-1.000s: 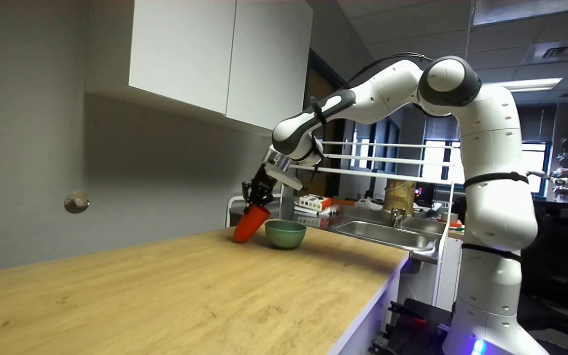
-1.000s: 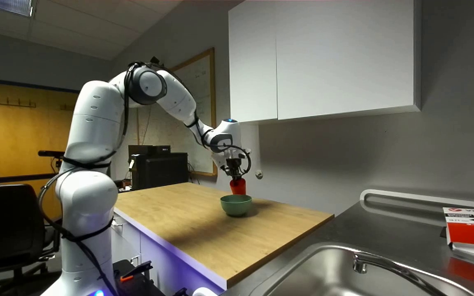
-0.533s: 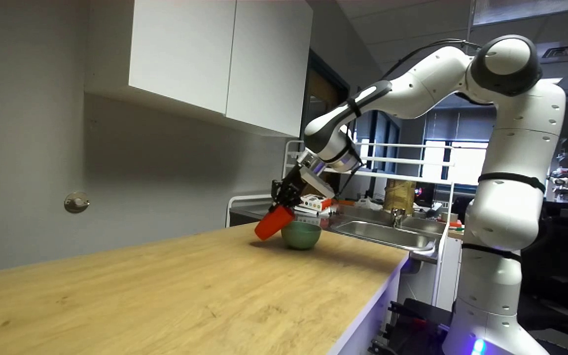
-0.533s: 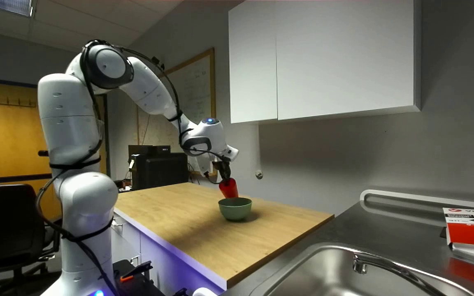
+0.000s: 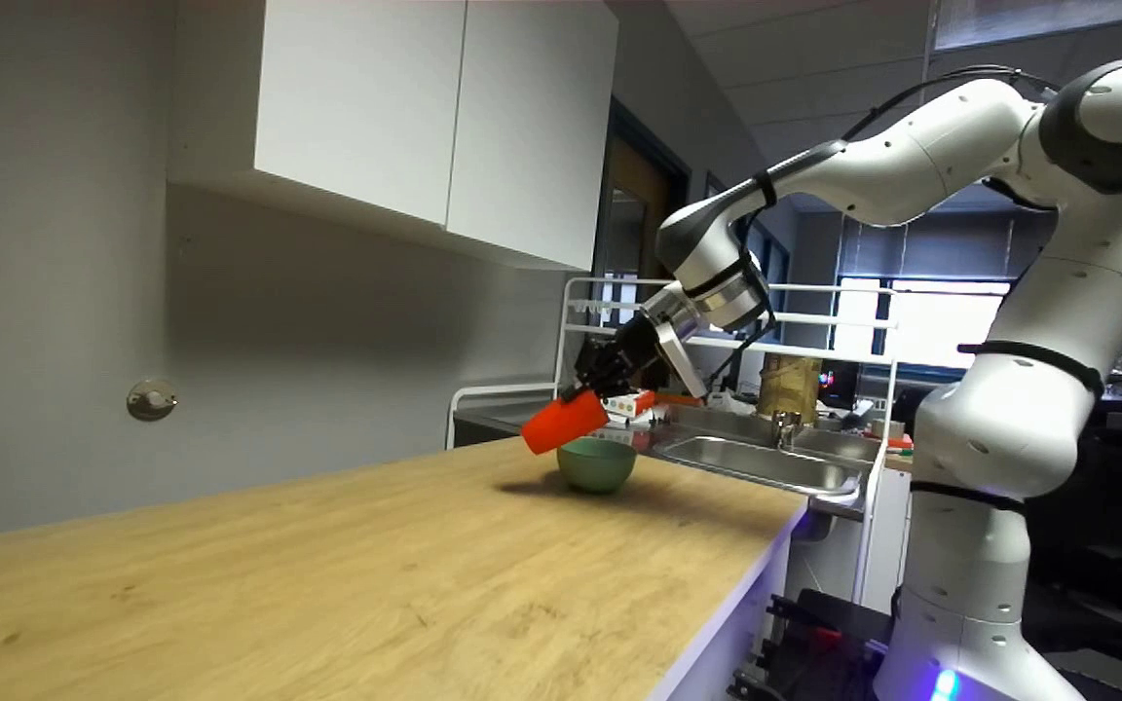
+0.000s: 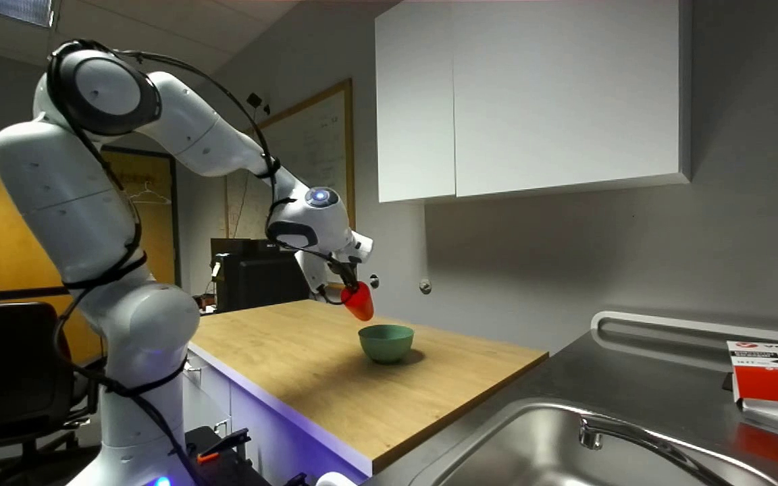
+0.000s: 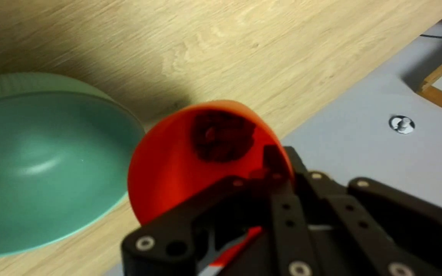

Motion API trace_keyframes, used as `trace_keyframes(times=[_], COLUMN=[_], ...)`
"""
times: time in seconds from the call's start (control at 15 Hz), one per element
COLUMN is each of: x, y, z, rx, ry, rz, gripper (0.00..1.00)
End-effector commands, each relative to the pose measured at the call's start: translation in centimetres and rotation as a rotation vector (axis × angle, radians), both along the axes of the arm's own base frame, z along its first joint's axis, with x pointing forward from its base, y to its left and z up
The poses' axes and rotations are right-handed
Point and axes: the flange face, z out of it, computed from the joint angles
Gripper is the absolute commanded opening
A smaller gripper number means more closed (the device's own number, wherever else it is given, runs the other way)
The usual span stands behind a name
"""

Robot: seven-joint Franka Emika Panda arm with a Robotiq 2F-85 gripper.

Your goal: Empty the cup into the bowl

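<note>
Tapered red-orange plastic cup [image 5: 564, 423], gripped at its rim by the pincer [image 7: 282, 156], now higher and tilted further, clear of the wood-grain counter [image 5: 376, 565], near the round light-green bowl [image 6: 386, 345]. Dark contents [image 7: 223, 142] lie at the cup's base; pouring seems prepared, not begun.

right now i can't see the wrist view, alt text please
A red-orange cup, its rim gripped by the black pincer, shows its open mouth and, deep inside, a dark unidentifiable patch. At picture left, a green bowl sits on the wooden tabletop.
</note>
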Motion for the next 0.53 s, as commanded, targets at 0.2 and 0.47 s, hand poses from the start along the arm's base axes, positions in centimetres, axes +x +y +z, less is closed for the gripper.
trace_keyframes(times=[0.2,0.47], x=[1.0,2.8], y=[-2.0,-3.1], z=[0.9,2.0], rx=[0.026,0.061], ry=[-0.045,-0.066], rz=[0.15,0.223], gripper=[0.02,0.02])
